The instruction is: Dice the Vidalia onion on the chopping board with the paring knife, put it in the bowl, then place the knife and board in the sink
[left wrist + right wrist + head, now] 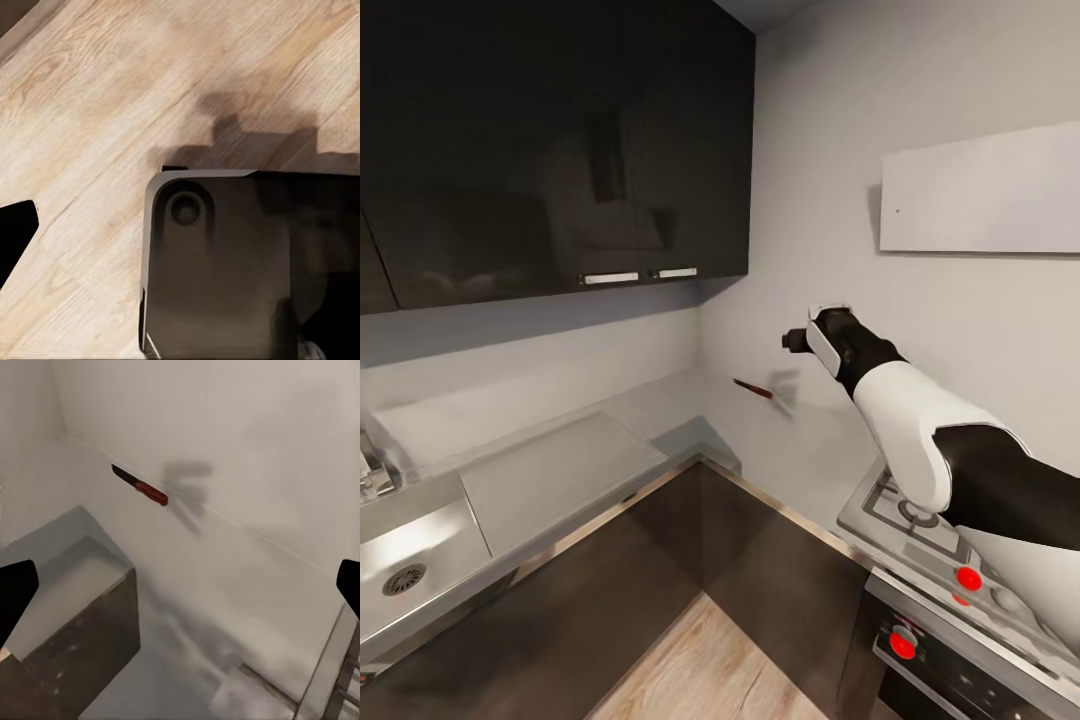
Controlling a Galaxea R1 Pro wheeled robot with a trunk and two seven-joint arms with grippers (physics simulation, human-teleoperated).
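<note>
In the counter corner: the paring knife (753, 388) lies on the grey countertop (660, 405), close to the back wall, well apart from the sink (420, 550) at the far left of the head view.
Knife axis: the long axis runs roughly along the wall line; in the right wrist view the dark blade points toward the corner and the reddish handle (152, 494) lies on the near side, toward the stove (920, 540).
Right gripper: the right gripper (797, 340) hangs above the counter, just short of the knife, which lies ahead of and below it.
Right jaws: both fingertips (15, 596) sit at the opposite edges of the wrist view, so the jaws stand wide, holding nothing.
Nearer arm: the right arm, by far; the left wrist camera looks down at the wooden floor (90, 112) and the robot's dark base (225, 262).
Left jaws: one dark fingertip (13, 232) shows at the view's edge; cannot tell the spread.
Coming move, judged: forward and down, the jaws closing across the handle.
Writing: no brand, label or lettering readable.
</note>
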